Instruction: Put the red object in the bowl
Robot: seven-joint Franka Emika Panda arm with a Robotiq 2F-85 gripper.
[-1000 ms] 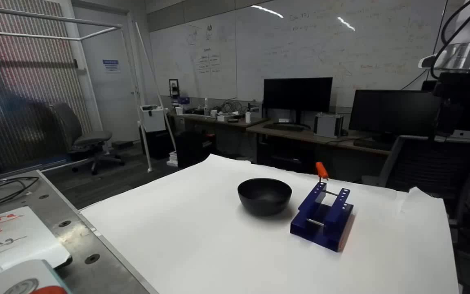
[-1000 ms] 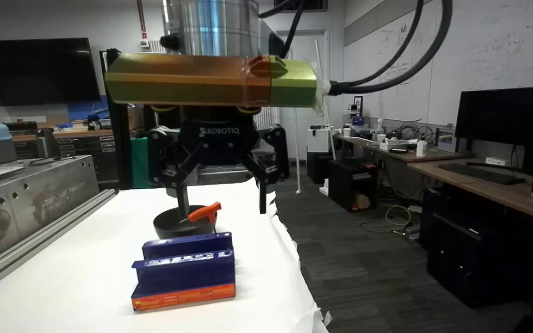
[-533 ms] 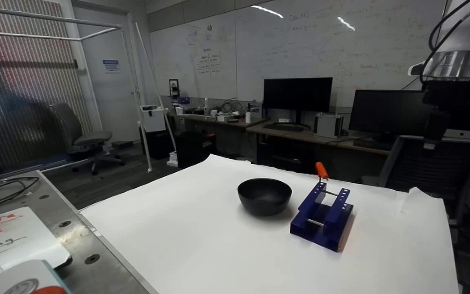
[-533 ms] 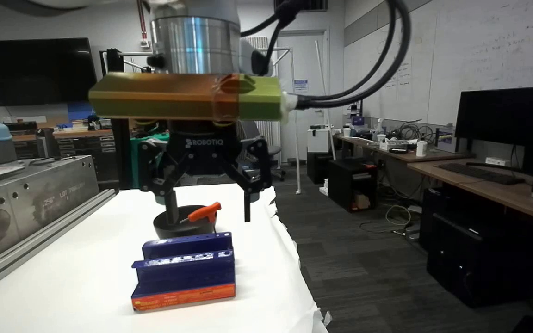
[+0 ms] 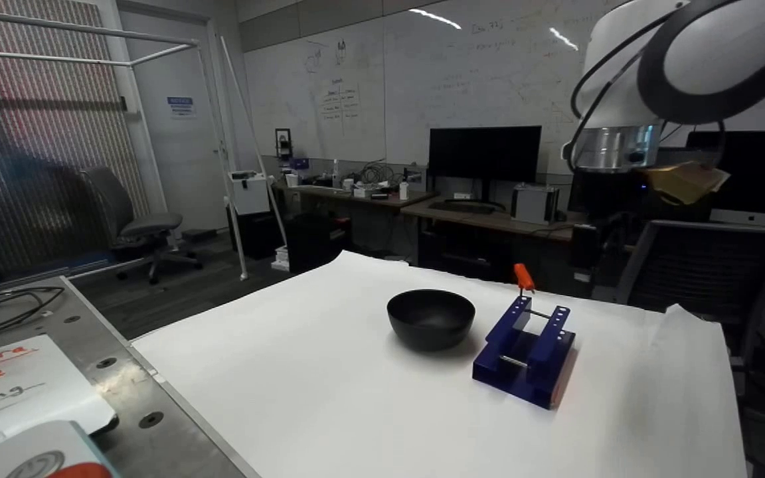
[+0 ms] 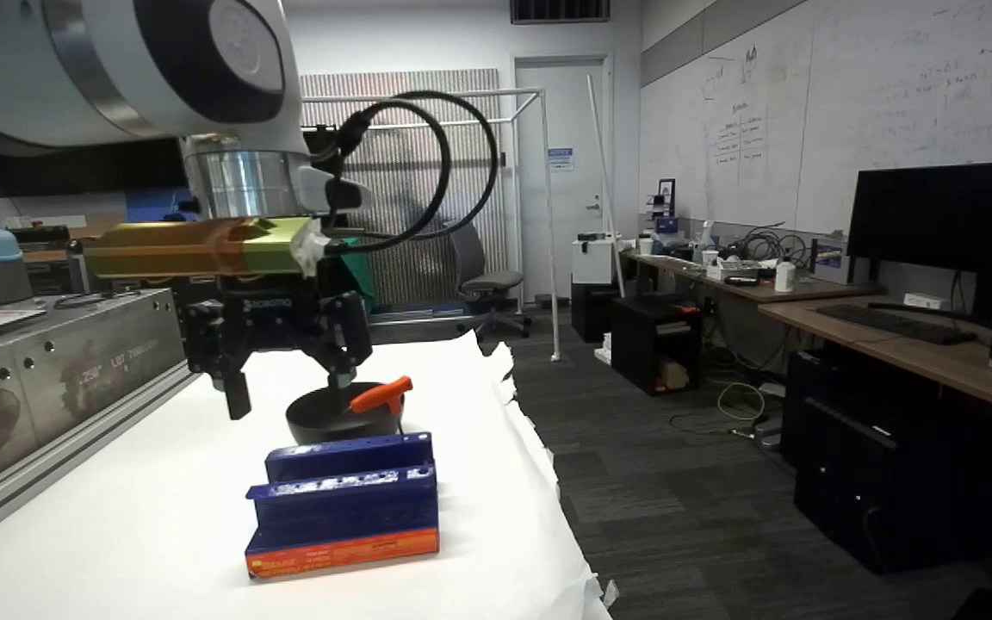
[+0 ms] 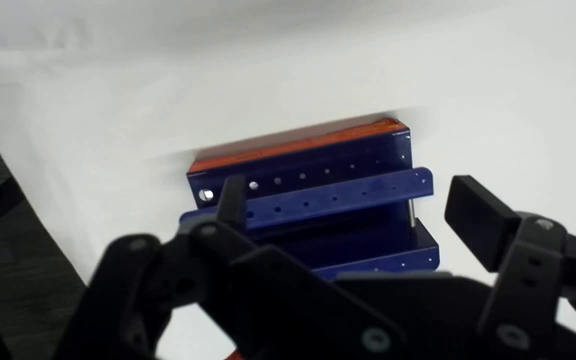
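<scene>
Overall, the whiteboard (image 5: 475,79) is the broadest thing, seen in both exterior views. Next comes the table (image 5: 316,392), its white top wrinkled along the edge. The arm (image 6: 160,77) reaches in over it, white with dark bands. A black monitor (image 5: 485,153) stands in front of the whiteboard. From the arm hangs the gripper (image 7: 353,211), above the table, its fingers (image 7: 475,222) spread wide apart. Lower down, on the table, rests the rack (image 6: 350,508), dark blue, with two holed rails and an orange strip (image 6: 341,553) low on one side; in the wrist view it shows beyond the fingers, one covering part of it. Just beside the rack sits the bowl (image 5: 431,332), black, round, upright. Smallest is the red object (image 5: 524,276), apart from the gripper and at one end of the rack: a tilted red-orange handle over a thin shaft, which goes down to the rail nearer the bowl.
</scene>
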